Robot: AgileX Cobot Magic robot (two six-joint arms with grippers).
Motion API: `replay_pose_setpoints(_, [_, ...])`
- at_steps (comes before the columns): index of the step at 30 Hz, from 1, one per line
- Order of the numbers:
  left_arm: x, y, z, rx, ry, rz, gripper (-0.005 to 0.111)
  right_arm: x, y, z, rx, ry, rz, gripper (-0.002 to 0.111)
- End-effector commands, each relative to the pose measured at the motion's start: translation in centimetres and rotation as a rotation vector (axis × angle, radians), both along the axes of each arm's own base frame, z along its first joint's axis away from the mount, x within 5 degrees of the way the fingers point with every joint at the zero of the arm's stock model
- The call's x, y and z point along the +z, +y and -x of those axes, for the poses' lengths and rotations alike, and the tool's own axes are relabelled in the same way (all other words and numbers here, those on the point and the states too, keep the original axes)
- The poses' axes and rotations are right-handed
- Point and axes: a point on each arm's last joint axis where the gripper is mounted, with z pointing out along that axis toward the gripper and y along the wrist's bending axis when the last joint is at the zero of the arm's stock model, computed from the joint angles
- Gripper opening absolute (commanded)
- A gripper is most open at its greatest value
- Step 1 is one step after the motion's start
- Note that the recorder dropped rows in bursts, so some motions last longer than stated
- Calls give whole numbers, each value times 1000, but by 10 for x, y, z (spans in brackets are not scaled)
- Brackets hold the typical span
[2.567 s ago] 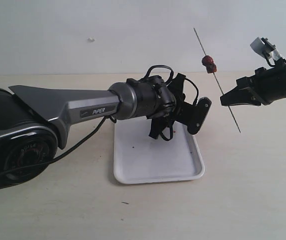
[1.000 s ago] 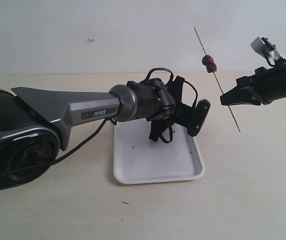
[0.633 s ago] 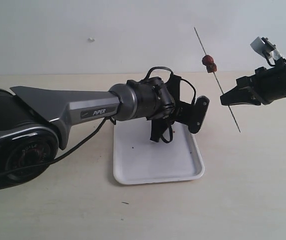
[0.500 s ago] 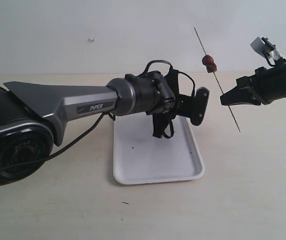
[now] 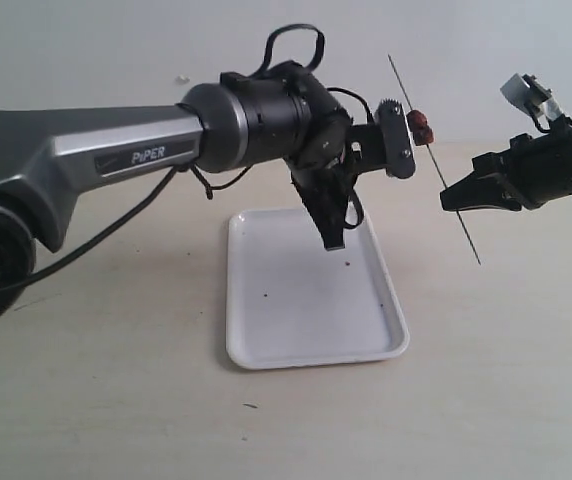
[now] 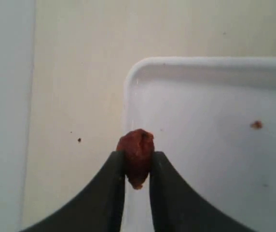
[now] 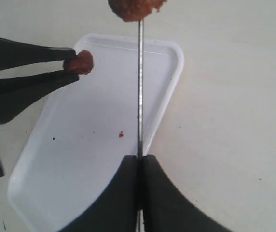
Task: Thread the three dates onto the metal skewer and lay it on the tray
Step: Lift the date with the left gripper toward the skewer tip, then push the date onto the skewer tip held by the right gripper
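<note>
My left gripper [image 6: 137,157] is shut on one dark red-brown date [image 6: 136,145]. In the exterior view that gripper [image 5: 398,135] is raised above the white tray [image 5: 306,330], close beside the metal skewer [image 5: 463,232]. My right gripper [image 7: 139,158] is shut on the skewer [image 7: 140,87], which slants up through the air. Dates [image 5: 422,126] sit threaded on its upper part, and one of them [image 7: 135,8] shows at the edge of the right wrist view. There the held date [image 7: 82,62] is level with the rod, a short way to its side.
The tray [image 7: 80,159] lies on a pale table below both grippers, bare but for a small red crumb [image 7: 121,134] and dark specks. The left arm's grey body [image 5: 86,160] spans the left half of the scene. A white wall rises behind the table.
My left arm has lifted from just above the tray and swung up toward the skewer, carrying its date. The right gripper and the skewer have stayed still.
</note>
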Motion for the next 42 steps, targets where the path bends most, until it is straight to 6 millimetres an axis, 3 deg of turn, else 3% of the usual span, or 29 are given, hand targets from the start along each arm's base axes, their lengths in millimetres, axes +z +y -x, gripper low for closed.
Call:
replay_pose_setpoints(1, [37,5,9,80,104,166,18,3,-1,1,14,-10,-1,0])
replay_pose_setpoints(4, [60,11,10,130,180,305,14,3,-1,1,15,-10,1,0])
replay_pose_setpoints(7, [94,36,4,244,360,541,7,3,0,3,31,-5,-11,0])
replay_pose_setpoints(9, [102,49,-2,287,436,620,7,4,1,3,38,-3,-18,0])
replay_pose_setpoints(14, [113,95,-23,328,751,853,8,7,6,8,99,7,-69,0])
replay_pose_setpoints(17, [118,124,-38,349,901,1084,13,9,12,15,200,14,-118,0])
replay_pose_setpoints(21, [114,159,-59,458,954,1298,14,5,17,21,226,-29,-163,0])
replay_pose_setpoints(24, [106,179,-71,560,962,1432,14,3,36,21,292,-37,-154,0])
replay_pose_setpoints(29, [101,189,-75,624,1005,1549,14,2,76,23,440,-40,-125,0])
replay_pose_setpoints(42, [101,190,-80,659,980,1592,14,7,84,19,421,-100,-169,0])
